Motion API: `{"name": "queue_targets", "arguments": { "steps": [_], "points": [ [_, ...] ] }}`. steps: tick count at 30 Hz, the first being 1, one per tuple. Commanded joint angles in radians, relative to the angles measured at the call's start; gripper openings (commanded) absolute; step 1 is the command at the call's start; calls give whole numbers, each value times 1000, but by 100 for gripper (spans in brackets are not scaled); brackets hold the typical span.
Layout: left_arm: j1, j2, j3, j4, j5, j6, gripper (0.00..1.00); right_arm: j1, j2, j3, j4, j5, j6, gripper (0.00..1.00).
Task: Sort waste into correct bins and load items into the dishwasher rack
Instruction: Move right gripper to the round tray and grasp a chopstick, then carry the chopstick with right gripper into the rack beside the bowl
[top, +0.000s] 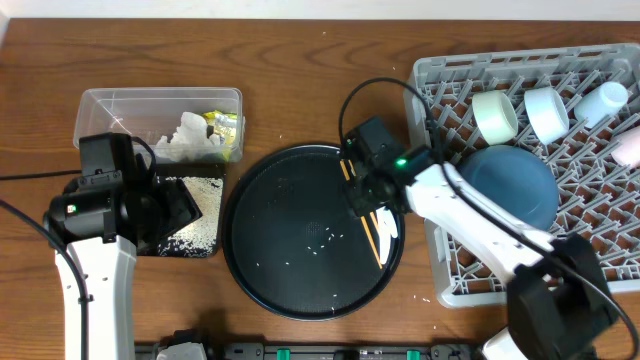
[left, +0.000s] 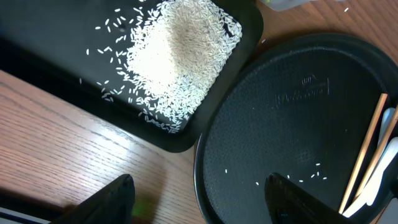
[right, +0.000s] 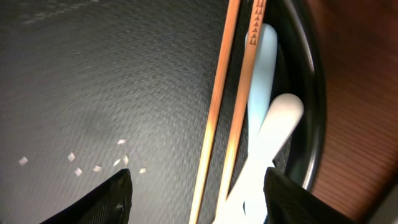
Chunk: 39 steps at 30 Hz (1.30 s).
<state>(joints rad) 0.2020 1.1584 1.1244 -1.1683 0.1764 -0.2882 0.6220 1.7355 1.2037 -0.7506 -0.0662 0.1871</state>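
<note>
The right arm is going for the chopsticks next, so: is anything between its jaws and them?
Yes, the white spoon. The right gripper hangs open over the chopsticks on the round black tray, and the white spoon lies right beside them, inside the jaws' span.

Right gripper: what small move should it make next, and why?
Probably lower a little and close on the chopsticks. The right gripper hangs open over them, one finger on each side, and they lie flat on the round tray beside the spoon.
</note>
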Motion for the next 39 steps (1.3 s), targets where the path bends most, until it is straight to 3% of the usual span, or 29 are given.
{"name": "queue_targets", "arguments": {
  "steps": [1,9,12,22,29,39],
  "points": [
    [4,4,-8,-7,-6,-5,68,19,48,12,15,95,92,64],
    [4,4,-8,-9,-6,-5,69,22,155,12,97,99,98,63],
    [5,4,-8,-9,-6,-5,68,24,179,12,109,92,98,57],
    [5,4,-8,-8,-6,-5,69,53,189,12,111,92,106,2],
    [5,4,-8,-9,-6,-5,69,53,156,46,40,92,123,1],
    [5,4,-8,-8,-6,-5,68,50,-33,118,-87,102,84,1]
  ]
}}
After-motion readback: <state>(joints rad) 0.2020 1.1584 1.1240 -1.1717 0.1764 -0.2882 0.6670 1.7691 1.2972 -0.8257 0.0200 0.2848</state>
